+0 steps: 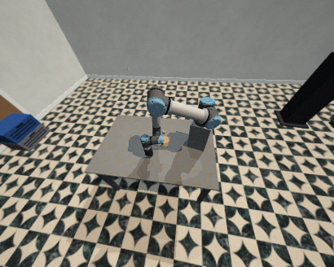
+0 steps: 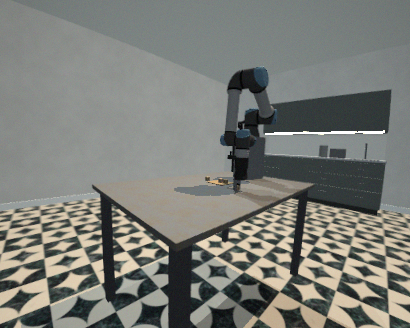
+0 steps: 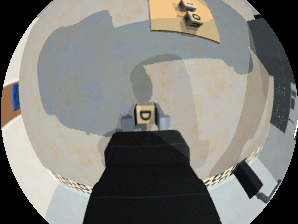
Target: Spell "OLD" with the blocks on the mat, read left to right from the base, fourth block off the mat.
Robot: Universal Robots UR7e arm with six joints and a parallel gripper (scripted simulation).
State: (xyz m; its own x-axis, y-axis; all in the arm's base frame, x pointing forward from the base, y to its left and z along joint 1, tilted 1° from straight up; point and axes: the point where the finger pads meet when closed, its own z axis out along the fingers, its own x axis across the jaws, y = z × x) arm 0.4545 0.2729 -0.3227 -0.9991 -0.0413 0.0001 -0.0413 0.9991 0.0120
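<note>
My gripper (image 3: 145,110) (image 2: 237,189) is low at the table, shut on the D block (image 3: 145,113). The fingers touch two opposite sides of the block. Its dark D faces up, with the straight stroke toward the left of the wrist view. The tan mat (image 3: 160,22) (image 2: 213,182) lies flat beyond the gripper. On it stand a block with an O (image 3: 196,17) and, close behind it, a block with a blue mark (image 3: 188,5) whose letter I cannot read. A further small block (image 2: 207,178) (image 1: 164,132) stands off the mat; its letter is too small to tell.
The table (image 1: 112,155) (image 2: 187,215) carries the mat and the blocks. The robot's dark base stand (image 1: 198,137) is at the table's right side in the top view. The arm arches over the mat and casts shadows on the table.
</note>
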